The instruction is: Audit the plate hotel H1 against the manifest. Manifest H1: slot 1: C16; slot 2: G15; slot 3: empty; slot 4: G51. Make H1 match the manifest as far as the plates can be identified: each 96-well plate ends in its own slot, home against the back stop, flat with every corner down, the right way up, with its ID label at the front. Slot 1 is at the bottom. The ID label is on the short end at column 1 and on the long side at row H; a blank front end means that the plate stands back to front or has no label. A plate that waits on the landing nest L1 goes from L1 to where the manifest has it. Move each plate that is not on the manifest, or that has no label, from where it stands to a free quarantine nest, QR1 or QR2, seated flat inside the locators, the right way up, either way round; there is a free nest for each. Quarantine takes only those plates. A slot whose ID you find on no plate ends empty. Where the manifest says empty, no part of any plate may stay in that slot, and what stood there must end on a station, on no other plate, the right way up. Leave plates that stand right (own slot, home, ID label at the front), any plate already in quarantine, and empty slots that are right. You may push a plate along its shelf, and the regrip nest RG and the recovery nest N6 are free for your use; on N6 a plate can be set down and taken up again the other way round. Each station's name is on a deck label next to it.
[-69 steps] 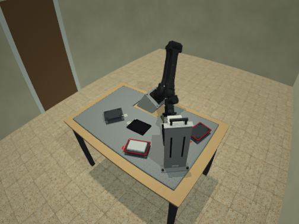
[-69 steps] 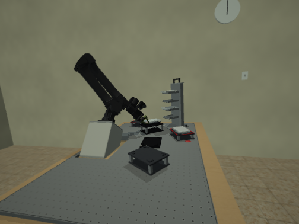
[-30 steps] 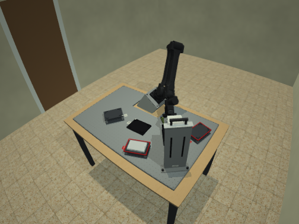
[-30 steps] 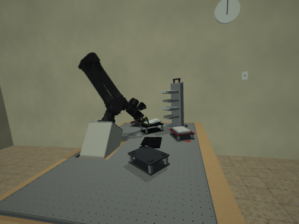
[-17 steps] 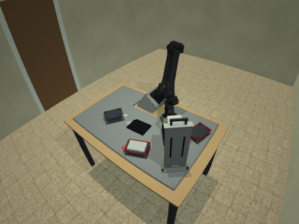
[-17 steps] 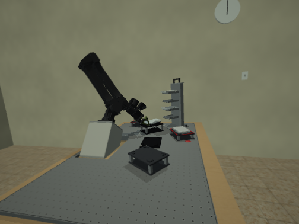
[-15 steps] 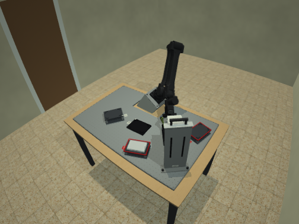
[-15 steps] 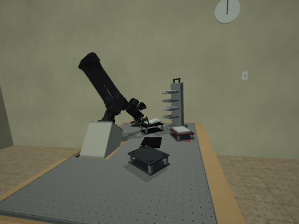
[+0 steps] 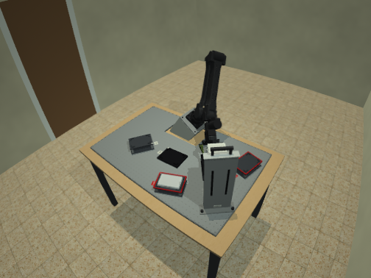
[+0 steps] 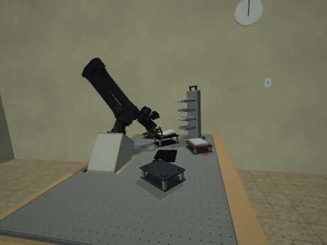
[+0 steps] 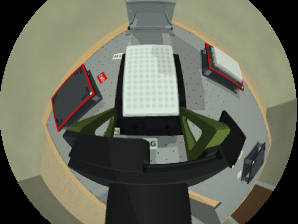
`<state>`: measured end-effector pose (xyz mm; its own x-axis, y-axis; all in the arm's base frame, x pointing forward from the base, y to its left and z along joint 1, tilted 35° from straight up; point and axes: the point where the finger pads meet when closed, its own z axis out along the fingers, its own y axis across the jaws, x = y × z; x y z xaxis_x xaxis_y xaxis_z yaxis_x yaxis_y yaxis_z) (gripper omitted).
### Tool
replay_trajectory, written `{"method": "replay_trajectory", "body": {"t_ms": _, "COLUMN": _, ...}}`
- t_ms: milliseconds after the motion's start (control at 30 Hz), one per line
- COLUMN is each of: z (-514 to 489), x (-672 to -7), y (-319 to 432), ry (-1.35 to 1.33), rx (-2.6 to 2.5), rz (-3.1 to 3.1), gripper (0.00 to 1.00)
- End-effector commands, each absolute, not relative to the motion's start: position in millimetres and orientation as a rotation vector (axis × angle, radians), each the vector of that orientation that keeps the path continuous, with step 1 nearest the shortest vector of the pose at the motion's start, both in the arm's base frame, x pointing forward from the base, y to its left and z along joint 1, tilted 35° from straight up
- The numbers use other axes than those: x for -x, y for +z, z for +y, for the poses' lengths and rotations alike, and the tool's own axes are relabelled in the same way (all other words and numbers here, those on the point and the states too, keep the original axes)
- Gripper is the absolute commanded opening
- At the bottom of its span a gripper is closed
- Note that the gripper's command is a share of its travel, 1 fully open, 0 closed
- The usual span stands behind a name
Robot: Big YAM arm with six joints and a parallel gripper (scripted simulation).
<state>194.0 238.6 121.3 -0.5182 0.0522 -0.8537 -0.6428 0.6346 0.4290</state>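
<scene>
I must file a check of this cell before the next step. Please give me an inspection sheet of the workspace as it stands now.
Surface: grey perforated deck on a wood-edged table.
Job's things: plate hotel upright, with four shelves in the exterior view; a white plate on a raised black nest in front of it; another white plate in a red-framed nest; the second red-framed nest holds no white plate; one more raised black nest has nothing on it.
Clutter: a flat black pad.
Hand: hand open, its green fingers either side of the plate's near end, holding nothing.
Cables: nothing seen.
Surroundings: tiled floor, brown door, wall clock.
</scene>
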Motion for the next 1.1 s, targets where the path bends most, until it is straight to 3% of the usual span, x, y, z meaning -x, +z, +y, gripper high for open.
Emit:
{"method": "replay_trajectory", "body": {"t_ms": 0, "z": 231.8, "x": -198.0, "y": 128.2, "ry": 0.929, "rx": 0.456, "rz": 1.922, "gripper": 1.0}}
{"method": "replay_trajectory", "body": {"t_ms": 1067, "z": 204.7, "x": -195.3, "y": 195.8, "ry": 0.94, "rx": 0.455, "rz": 1.87, "gripper": 1.0}}
